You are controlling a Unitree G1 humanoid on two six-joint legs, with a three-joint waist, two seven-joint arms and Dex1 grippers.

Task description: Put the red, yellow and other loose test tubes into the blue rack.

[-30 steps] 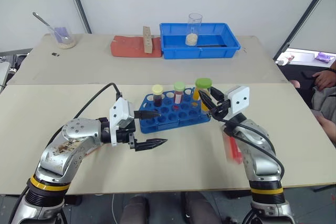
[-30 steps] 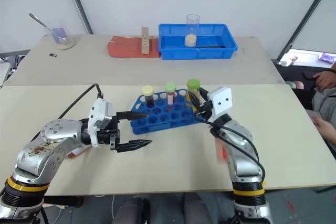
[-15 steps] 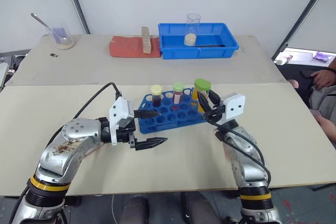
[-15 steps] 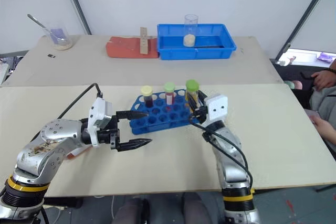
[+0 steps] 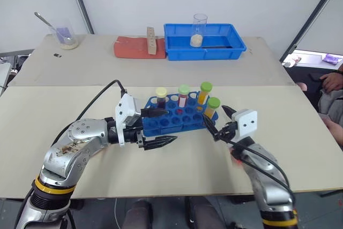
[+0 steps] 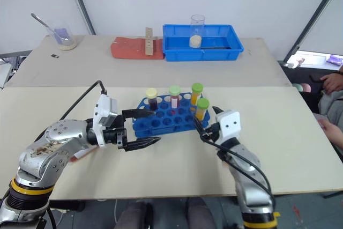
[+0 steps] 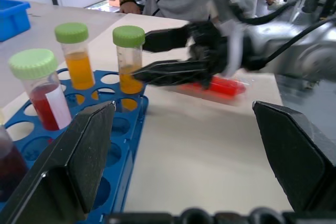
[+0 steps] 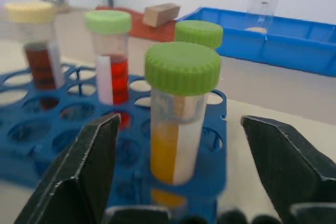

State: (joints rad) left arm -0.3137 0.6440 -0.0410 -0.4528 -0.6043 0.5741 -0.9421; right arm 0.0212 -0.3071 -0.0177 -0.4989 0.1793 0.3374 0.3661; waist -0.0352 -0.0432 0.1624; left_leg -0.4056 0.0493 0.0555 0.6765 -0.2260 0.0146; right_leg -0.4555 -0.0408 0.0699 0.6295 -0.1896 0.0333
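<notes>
Blue rack (image 5: pixel 174 117) sitting mid-surface, well in from every edge, with four capped tubes standing in it: a yellow-capped dark red tube (image 5: pixel 161 96) at the far left, a green-capped red tube (image 5: pixel 183 94) next, then a green-capped orange tube (image 5: pixel 204 91) at the far right corner and another green-capped orange tube (image 5: pixel 212 106) at the near right corner. Left claw (image 5: pixel 158 127) level at 9 o'clock of the rack, fingers spread wide, upper finger over the rack's near-left holes, lower finger just off its front edge, holding nothing. Right claw (image 5: pixel 216 123) at 4 o'clock of the rack, fingers apart and empty, tips just beside the near orange tube. Plenty of bare surface (image 5: pixel 177 172) along the near edge between the two arms. At 12 o'clock across the seam, a blue tray (image 5: pixel 203 41) with a glass beaker (image 5: pixel 199 29), and a red mat (image 5: pixel 131 47) beside it. Left wrist view adding a red tube (image 7: pixel 223 86) lying flat on the surface behind the right arm, at 3 o'clock of the rack. Right wrist view looking straight at the near orange tube between its spread fingers.
</notes>
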